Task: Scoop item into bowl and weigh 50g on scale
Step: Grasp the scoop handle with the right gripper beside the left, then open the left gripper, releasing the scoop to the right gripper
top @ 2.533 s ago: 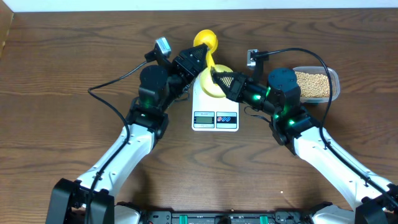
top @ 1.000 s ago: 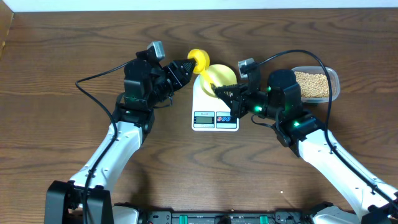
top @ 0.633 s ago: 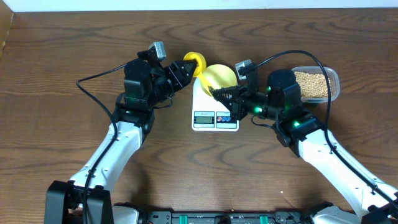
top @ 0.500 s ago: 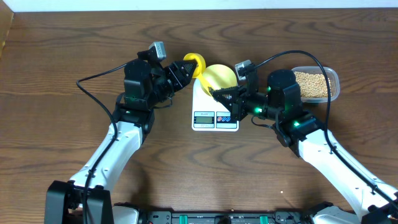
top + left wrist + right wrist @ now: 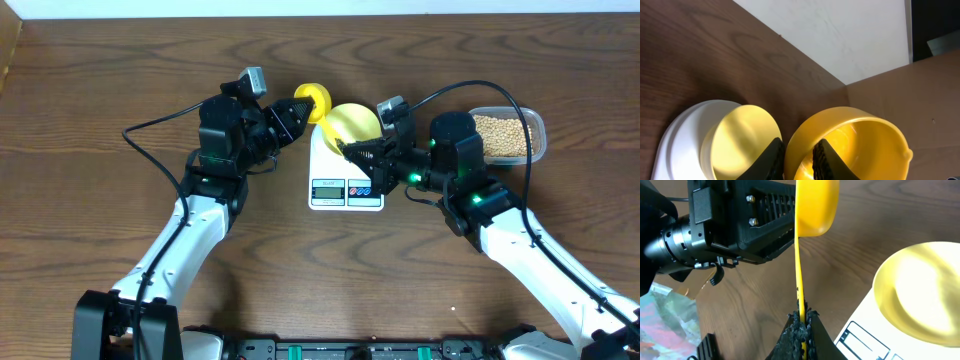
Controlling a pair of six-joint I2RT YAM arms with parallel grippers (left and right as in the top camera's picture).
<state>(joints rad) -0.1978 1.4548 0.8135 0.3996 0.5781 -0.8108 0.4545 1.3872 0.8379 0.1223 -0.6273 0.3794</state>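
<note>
1. Overhead: the white scale [image 5: 346, 176] is seen lying flat on the brown wooden table [image 5: 100, 150], between the two arms.
2. The pale-yellow bowl [image 5: 356, 121] is set on the far end of the scale's platform. The display and three round buttons are at the near end, and their print is too small to be read.
3. The tan beans [image 5: 502, 136] are held in a clear container [image 5: 538, 128] on the table, to the right of the scale and apart from it.
4. A bright yellow scoop [image 5: 313, 99] is held in the air just beside the bowl's left rim. The left pincer [image 5: 297, 108] is closing on its cup, and the right pincer [image 5: 346, 149] is closed on its handle over the scale.
5. Left wrist: the left pincer [image 5: 798, 153] is seen closing on the wall of the scoop [image 5: 855, 145], with one finger [image 5: 769, 160] outside the cup and the other inside.
6. The bowl [image 5: 740, 135] is shown just beside the scoop on the scale [image 5: 682, 130]; its inner wall is plain yellow.
7. Right wrist: the right pincer [image 5: 801, 318] is shown shut on the thin handle of the scoop [image 5: 815, 205], which stands upright with the cup uppermost.
8. The black left arm [image 5: 740, 225] is seen reaching in behind the cup.
9. The bowl [image 5: 920, 292] is seen to the right on the scale [image 5: 860, 330]. The outline of a display is made out there, but no writing can be read.
</note>
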